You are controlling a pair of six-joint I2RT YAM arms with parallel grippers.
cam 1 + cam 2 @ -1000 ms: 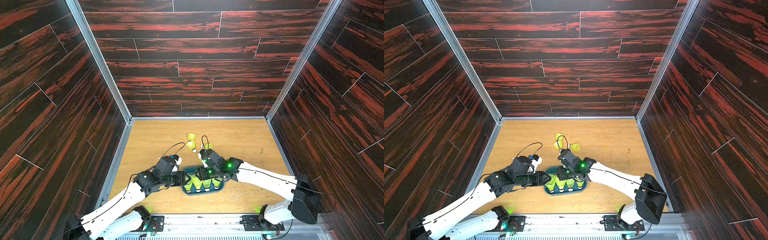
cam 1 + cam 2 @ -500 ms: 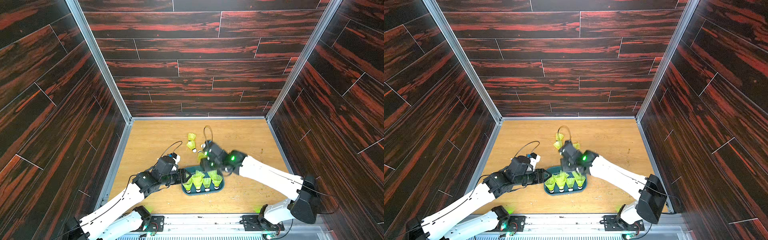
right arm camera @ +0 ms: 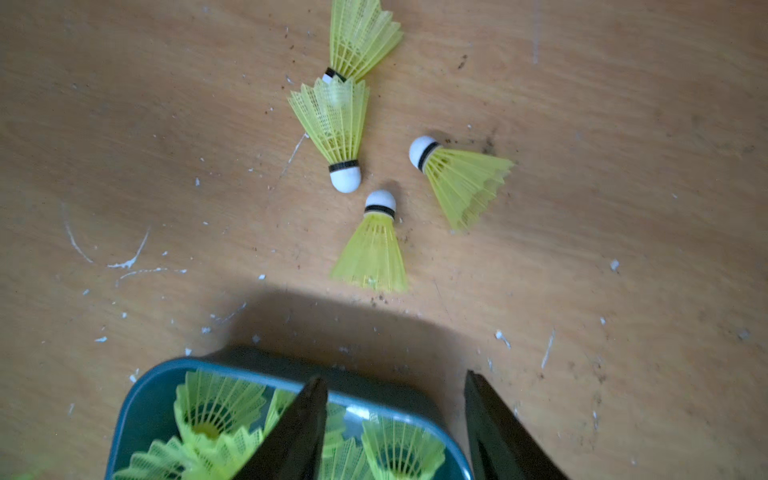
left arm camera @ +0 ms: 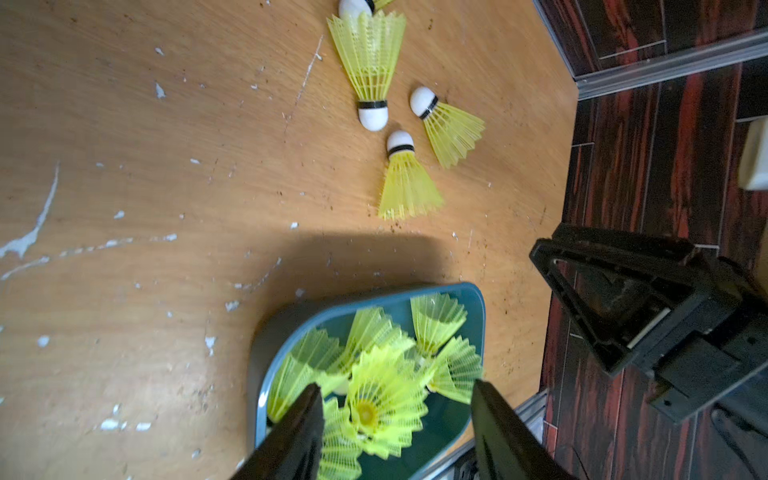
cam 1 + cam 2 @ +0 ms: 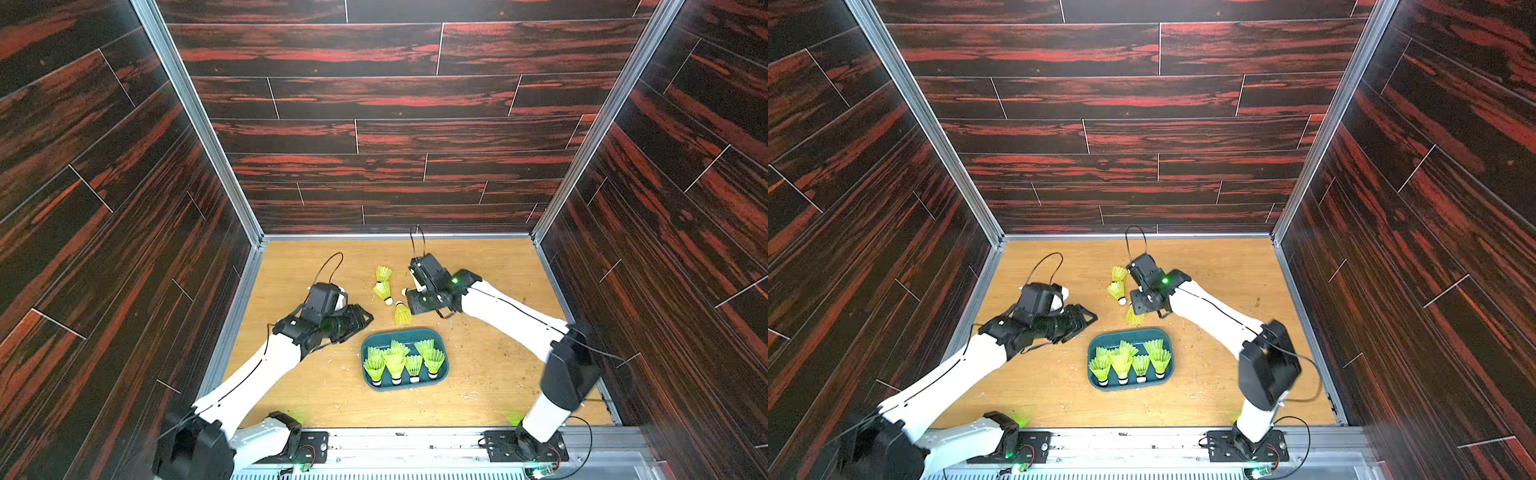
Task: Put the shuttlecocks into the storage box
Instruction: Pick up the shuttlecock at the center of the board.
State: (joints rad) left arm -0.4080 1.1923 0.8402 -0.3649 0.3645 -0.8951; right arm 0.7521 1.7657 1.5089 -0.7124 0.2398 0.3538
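Note:
The teal storage box (image 5: pixel 415 332) (image 5: pixel 1129 331) lies near the table's front with several yellow-green shuttlecocks (image 5: pixel 395 359) (image 5: pixel 1121 359) standing in it, skirts up. Several more shuttlecocks lie loose behind it (image 5: pixel 382 291) (image 3: pixel 376 245) (image 4: pixel 407 183). My left gripper (image 5: pixel 365 318) (image 4: pixel 395 384) hovers open and empty just left of the box's back corner. My right gripper (image 5: pixel 411 309) (image 3: pixel 394 375) is open and empty, raised over the loose ones. It hides part of one loose shuttlecock in both top views.
Dark wood-panel walls (image 5: pixel 374 137) with metal corner posts close in the table (image 5: pixel 498 270) on three sides. The arm bases sit on a metal rail (image 5: pixel 399 440) at the front edge. White scuffs and crumbs mark the tabletop.
Both grippers have pulled away from the storage box, which now shows whole. The right gripper went back toward the loose shuttlecocks; the left drew off to the left and back.

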